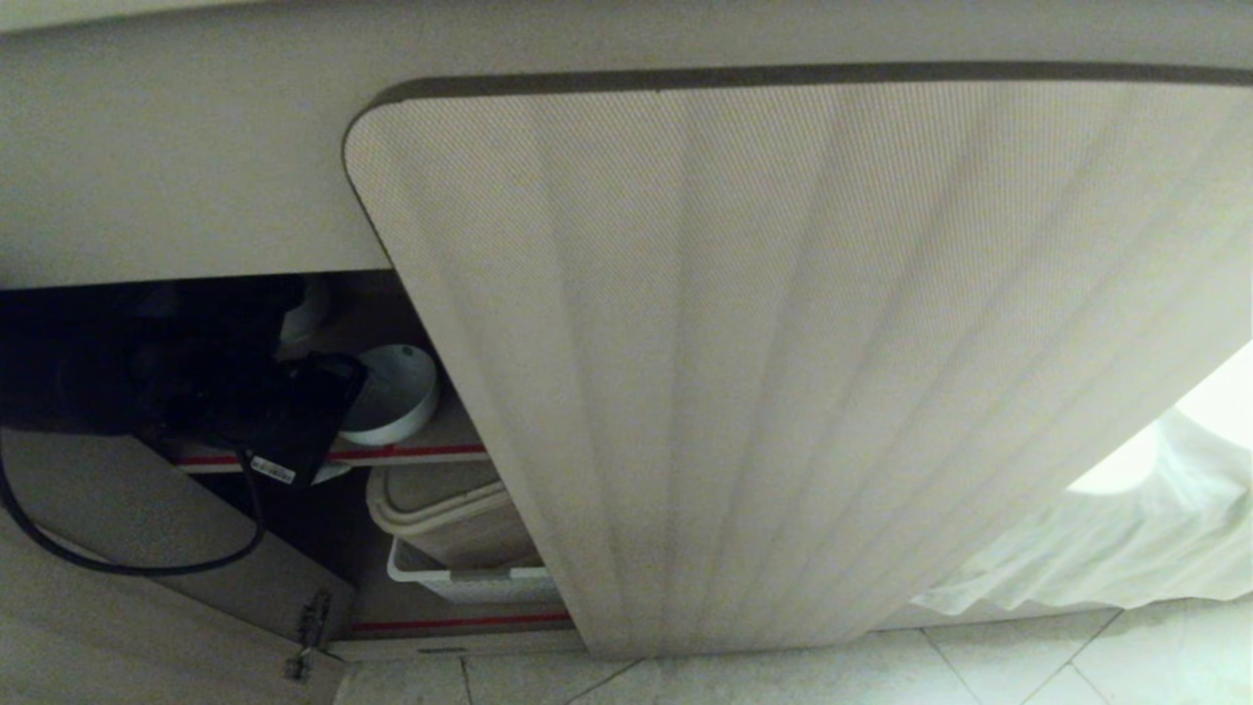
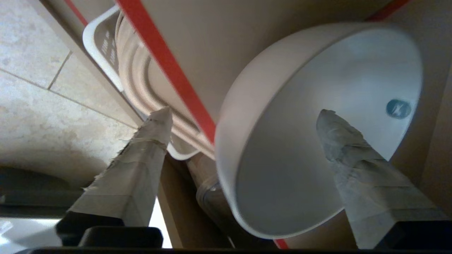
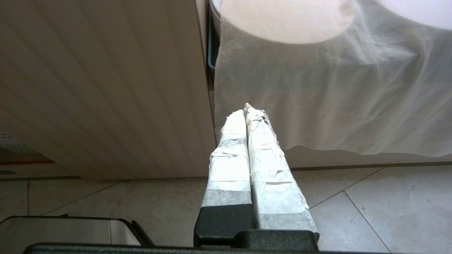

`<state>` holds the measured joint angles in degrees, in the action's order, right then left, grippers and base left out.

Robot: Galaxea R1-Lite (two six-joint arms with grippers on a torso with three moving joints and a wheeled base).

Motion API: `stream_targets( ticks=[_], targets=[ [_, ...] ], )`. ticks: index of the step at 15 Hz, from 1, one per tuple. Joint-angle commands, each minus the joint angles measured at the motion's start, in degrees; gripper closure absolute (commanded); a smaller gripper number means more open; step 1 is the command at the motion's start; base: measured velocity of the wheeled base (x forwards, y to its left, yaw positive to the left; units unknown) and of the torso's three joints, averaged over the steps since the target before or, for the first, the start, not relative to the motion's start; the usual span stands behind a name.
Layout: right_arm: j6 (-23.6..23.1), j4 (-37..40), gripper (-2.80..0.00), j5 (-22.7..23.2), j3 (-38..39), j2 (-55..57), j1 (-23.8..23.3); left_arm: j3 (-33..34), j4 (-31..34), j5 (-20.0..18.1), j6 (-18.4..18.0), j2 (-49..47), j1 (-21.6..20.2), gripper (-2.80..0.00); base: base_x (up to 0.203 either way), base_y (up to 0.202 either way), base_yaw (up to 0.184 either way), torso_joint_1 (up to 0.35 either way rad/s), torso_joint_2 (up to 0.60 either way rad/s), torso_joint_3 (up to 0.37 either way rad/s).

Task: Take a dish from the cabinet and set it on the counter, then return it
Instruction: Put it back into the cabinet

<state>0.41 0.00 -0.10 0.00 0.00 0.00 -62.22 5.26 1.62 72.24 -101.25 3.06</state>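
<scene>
- Dish (image 1: 396, 392) sits on the cabinet (image 1: 783, 343) shelf in the head view, at three o'clock from the left gripper (image 1: 294, 411).
- Left wrist view: jaws apart, straddling its rim, one fingertip (image 2: 332, 123) inside the bowl.
- Right wrist view: right gripper (image 3: 247, 116) pressed together, facing a white cloth (image 3: 335, 88).

Right pincer (image 3: 246, 112) closed, empty, above tiled floor (image 3: 370, 211); ribbed cabinet door (image 3: 102, 88) at 10 o'clock, white cloth (image 3: 335, 95) at 2.

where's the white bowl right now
In the head view the bowl sits at lower left on the cabinet's upper shelf, just right of the open left gripper.
</scene>
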Motion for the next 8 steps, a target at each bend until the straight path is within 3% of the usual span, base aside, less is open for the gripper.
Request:
stream_targets(
  ticks=[1, 8],
  targets=[
    [0.0, 0.0, 0.00, 0.0, 0.0, 0.0, 0.1, -0.4, 0.0, 0.1, 0.4, -0.4, 0.0, -2.80, 0.000, 0.000, 0.000, 0.000, 0.00, 0.000],
    [0.0, 0.0, 0.00, 0.0, 0.0, 0.0, 0.1, 0.3, 0.0, 0.0, -1.2, 2.4, -0.5, -2.80, 0.000, 0.000, 0.000, 0.000, 0.00, 0.000]
  ],
)
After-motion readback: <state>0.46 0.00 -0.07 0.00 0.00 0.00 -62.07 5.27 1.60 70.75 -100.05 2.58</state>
